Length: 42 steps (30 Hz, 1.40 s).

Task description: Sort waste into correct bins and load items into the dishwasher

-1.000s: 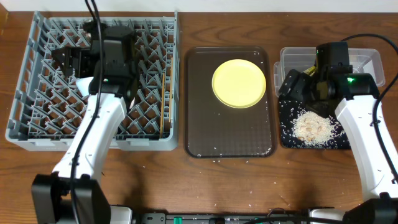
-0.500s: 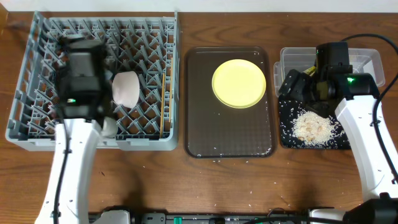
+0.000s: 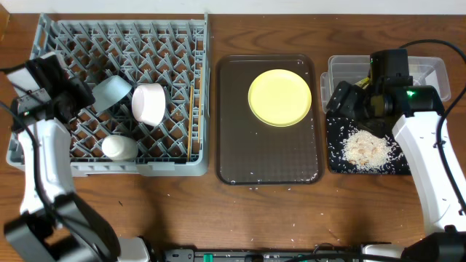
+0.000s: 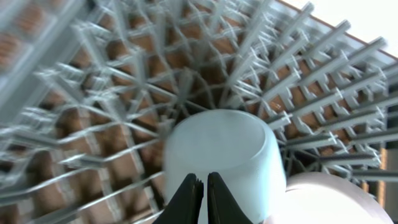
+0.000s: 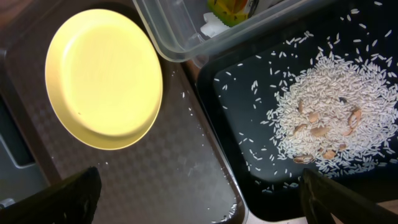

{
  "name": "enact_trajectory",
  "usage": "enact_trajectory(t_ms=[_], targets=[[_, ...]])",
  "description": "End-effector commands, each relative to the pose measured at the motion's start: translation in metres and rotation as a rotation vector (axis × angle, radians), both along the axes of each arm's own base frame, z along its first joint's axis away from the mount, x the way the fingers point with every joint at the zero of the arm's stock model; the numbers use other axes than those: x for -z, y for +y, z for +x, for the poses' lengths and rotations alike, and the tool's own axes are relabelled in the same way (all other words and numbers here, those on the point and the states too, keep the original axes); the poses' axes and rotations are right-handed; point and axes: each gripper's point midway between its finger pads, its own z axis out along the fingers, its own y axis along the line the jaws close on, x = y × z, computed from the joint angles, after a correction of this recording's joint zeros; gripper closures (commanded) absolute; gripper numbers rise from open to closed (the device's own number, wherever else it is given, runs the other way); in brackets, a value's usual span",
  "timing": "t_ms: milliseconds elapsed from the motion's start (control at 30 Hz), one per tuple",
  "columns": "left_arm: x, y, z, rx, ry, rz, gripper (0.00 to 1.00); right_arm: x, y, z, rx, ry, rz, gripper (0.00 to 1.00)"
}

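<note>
Sitting on the left of the table (image 3: 218,218), the grey dish rack (image 3: 44,156) has only a thin strip of wood between its right wall and the brown serving tray (image 3: 240,156). The black tray (image 3: 335,164) lies just right of that, with the clear tub (image 3: 429,69) at its far edge. The near side of the table is wide and bare but for a few rice grains. The yellow plate (image 3: 280,97) lies at the far end of the serving tray, with open floor on its near side. In the rack, the light-blue bowl (image 4: 217,155) is tipped on its side, the white bowl (image 3: 149,103) is right beside it, the white cup (image 3: 119,148) is nearer, and the chopsticks (image 3: 191,120) lie along the right wall. A second ago the left arm covered the middle of the rack; now it is at the left edge. The left gripper (image 4: 200,186) has pinched together on nothing, just left of the blue bowl. The right gripper (image 5: 202,193) has not moved and is spread wide over the tray edge beside the rice (image 5: 323,118). The green-and-orange wrapper (image 5: 231,9) and the tissue (image 5: 211,26) are in the tub; the wrapper's print cannot be read.
</note>
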Motion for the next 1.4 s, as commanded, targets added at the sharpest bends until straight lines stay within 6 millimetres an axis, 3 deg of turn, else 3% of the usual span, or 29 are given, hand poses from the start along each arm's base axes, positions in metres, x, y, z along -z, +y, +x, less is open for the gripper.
enact_trajectory(t_ms=[0,233,400,600,833,1033,1133,1233,1367], targets=[[0.021,-0.018,0.013,0.100,-0.025,-0.156,0.92,-0.005,-0.003,0.000,0.013,-0.015,0.004,0.01],[0.036,-0.017,0.020,0.109,-0.021,-0.174,0.92,-0.005,-0.003,0.000,0.013,-0.015,0.004,0.01],[0.049,-0.019,0.007,0.098,0.055,-0.182,0.92,-0.005,-0.003,0.000,0.013,-0.015,0.004,0.01],[0.067,-0.003,-0.015,0.003,0.182,-0.122,0.92,-0.005,-0.003,0.000,0.013,-0.015,0.004,0.01],[0.061,-0.002,-0.013,0.000,0.165,-0.115,0.92,-0.005,-0.003,0.000,0.013,-0.015,0.004,0.01],[0.024,0.002,0.005,0.023,0.020,-0.065,0.89,-0.005,-0.003,0.000,0.013,-0.015,0.004,0.01],[0.015,0.005,0.011,0.027,-0.020,-0.037,0.89,-0.005,-0.003,0.000,0.013,-0.015,0.004,0.01],[0.022,0.007,0.014,0.048,-0.012,-0.018,0.89,-0.005,-0.003,0.000,0.013,-0.015,0.004,0.01],[0.049,0.013,0.019,0.038,0.030,-0.026,0.90,-0.005,-0.003,0.000,0.013,-0.015,0.004,0.01]])
